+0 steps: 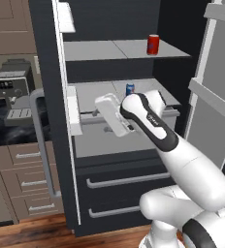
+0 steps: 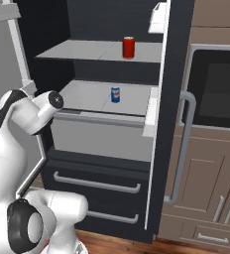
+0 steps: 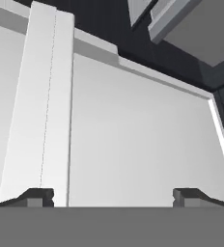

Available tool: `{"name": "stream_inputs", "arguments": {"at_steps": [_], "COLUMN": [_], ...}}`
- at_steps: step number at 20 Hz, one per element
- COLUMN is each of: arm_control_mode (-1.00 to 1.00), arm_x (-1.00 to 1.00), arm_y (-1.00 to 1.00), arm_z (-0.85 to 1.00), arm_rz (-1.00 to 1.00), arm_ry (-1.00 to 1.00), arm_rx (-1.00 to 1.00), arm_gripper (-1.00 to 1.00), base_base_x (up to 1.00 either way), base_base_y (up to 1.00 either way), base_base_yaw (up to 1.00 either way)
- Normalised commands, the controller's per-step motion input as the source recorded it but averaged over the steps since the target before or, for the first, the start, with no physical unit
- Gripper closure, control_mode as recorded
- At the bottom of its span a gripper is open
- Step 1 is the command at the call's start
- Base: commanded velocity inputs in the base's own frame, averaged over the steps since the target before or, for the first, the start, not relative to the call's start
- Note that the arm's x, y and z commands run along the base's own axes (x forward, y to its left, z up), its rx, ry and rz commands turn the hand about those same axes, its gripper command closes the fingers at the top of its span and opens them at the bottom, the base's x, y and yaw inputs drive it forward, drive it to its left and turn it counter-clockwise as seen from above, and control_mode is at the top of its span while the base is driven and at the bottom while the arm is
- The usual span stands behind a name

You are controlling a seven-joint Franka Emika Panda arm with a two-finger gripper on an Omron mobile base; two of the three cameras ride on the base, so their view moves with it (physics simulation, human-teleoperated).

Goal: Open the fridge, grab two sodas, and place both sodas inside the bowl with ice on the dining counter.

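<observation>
Left base view is showing the fridge standing with both doors swung wide, pale shelves exposed. Its upper shelf is carrying the red soda; the blue soda is sitting one shelf below. Hand view is showing the gripper released, jaws spread wide, holding nothing, facing a pale fridge panel, both cans apart from it.

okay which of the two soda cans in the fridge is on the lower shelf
The blue can, standing upright on the lower pale shelf. The red can stands on the shelf above it.
</observation>
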Motion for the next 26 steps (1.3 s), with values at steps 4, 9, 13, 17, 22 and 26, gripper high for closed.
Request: {"name": "stream_inputs", "arguments": {"at_steps": [4, 9, 13, 17, 22, 26], "arm_control_mode": [-1.0, -1.0, -1.0, -1.0, -1.0, -1.0], "arm_x": [-0.14, -0.31, -0.41, -0.48, -0.55, -0.64], "arm_y": [-0.73, -0.76, -0.75, -0.69, -0.57, -0.38], "arm_z": [0.01, 0.02, 0.0, 0.0, 0.0, -0.08], "arm_rz": [-0.03, -0.07, -0.11, -0.1, -0.08, -0.06], "arm_ry": [-0.14, -0.13, -0.09, -0.1, -0.12, -0.12], "arm_rx": [-0.15, -0.24, -0.27, -0.26, -0.26, -0.23], "arm_gripper": [-1.0, -1.0, -1.0, -1.0, -1.0, -1.0], "base_base_x": [0.0, 0.0, 0.0, 0.0, 0.0, 0.0], "base_base_y": [0.0, 0.0, 0.0, 0.0, 0.0, 0.0], "base_base_yaw": [0.0, 0.0, 0.0, 0.0, 0.0, 0.0]}}
